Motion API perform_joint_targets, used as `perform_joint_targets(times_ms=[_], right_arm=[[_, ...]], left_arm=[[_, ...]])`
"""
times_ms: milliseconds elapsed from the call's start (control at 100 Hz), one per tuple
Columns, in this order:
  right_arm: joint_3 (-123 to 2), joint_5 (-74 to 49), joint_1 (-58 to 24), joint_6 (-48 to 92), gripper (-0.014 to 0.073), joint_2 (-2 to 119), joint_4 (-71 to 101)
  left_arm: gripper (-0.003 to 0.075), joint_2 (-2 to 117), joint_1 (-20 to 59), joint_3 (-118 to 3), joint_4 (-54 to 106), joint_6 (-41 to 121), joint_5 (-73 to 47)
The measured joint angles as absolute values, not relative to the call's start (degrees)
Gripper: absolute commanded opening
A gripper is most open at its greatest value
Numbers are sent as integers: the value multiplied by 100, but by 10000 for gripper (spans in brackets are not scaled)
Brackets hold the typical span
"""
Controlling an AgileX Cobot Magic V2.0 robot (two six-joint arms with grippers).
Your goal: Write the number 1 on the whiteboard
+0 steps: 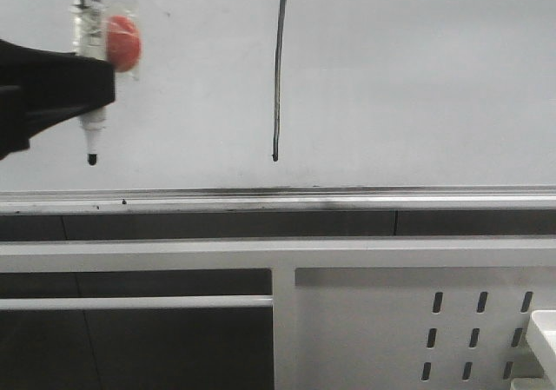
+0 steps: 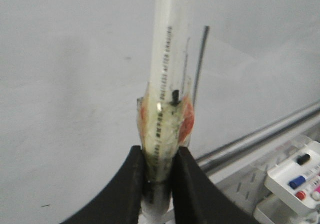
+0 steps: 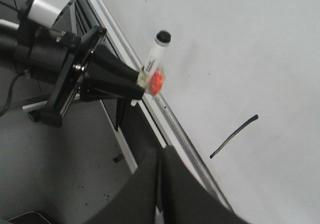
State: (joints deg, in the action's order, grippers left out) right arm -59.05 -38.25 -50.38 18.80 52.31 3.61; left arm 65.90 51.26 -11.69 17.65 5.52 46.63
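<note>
Marker [image 1: 90,77] top cut by frame edge; barrel print [image 2: 161,114] blurred, unreadable; whiteboard [image 1: 417,77] edges cropped.

One whiteboard [image 1: 417,77], one stroke [image 1: 278,69], one marker [image 1: 91,103], perhaps three spares [image 2: 302,176]

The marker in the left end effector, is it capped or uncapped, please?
Uncapped: the marker shows a bare dark tip pointing down, apart from the number 1, gripped by the left end effector.

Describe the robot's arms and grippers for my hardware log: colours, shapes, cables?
Both grippers have matte black, smoothly curved, tapering fingers: left gripper, right gripper. Seen from the right wrist, the left gripper's wedge-shaped fingers join a black cylindrical wrist with a silver-grey housing and thin black cables.
</note>
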Motion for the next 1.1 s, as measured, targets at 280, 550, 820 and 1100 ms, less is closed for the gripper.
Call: perform_joint_targets(times_ms=[280, 550, 820, 1100], right_arm=[[-5905, -4030, -5038, 1860, -69, 5177, 361], [-5905, -4043, -5038, 1860, -69, 5177, 361], [-5905, -4043, -5038, 1852, -69, 5177, 361], [-5905, -4043, -5038, 1848, -69, 5177, 354]], left_arm=[[-20, 7306, 5126, -1135, 2546, 566, 5393], [-20, 8079, 5126, -1289, 2861, 566, 6157], [-20, 8513, 5126, -1699, 3081, 566, 6194], [-20, 8567, 5126, -1755, 3196, 566, 6194]])
